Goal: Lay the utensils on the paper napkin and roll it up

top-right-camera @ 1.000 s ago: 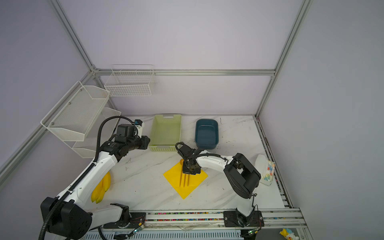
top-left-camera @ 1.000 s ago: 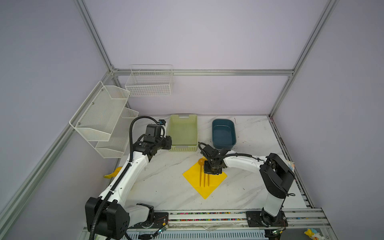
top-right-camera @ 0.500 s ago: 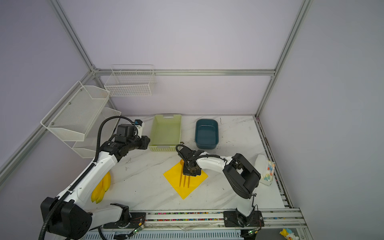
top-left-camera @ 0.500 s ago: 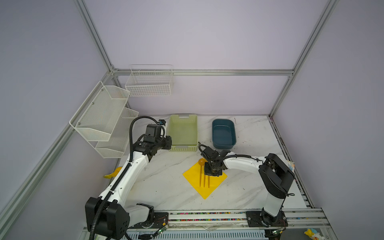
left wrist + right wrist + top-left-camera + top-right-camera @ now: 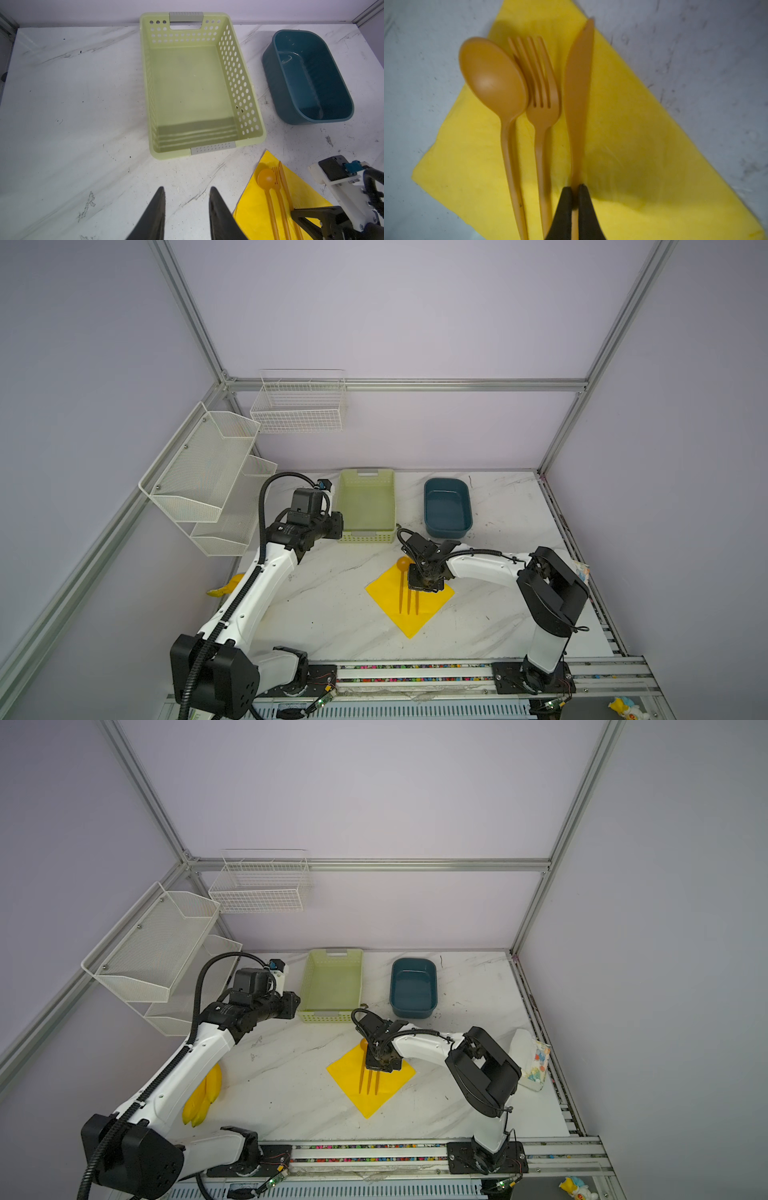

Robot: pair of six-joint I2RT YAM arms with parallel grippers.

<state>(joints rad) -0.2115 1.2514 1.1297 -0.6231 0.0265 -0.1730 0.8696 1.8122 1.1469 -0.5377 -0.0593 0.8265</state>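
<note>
The yellow paper napkin (image 5: 432, 608) (image 5: 392, 1088) lies flat as a diamond on the marble table. The utensils lie on it side by side: spoon (image 5: 492, 79), fork (image 5: 542, 99) and knife (image 5: 577, 83). The spoon's bowl (image 5: 403, 563) pokes past the napkin's far edge. My right gripper (image 5: 575, 187) (image 5: 424, 587) is low over the napkin, shut on the knife's handle. My left gripper (image 5: 186, 189) (image 5: 338, 526) hovers beside the green basket's near left corner. It is open and holds nothing.
A green perforated basket (image 5: 365, 536) and a dark blue tub (image 5: 446, 526) stand at the back of the table. A yellow banana toy (image 5: 203, 1098) lies at the left edge under the left arm. A patterned packet (image 5: 534, 1063) lies at the right edge. White wire shelves (image 5: 208, 472) hang on the left wall.
My right gripper has stayed in place over the napkin with the knife in it. The left arm has not moved.
</note>
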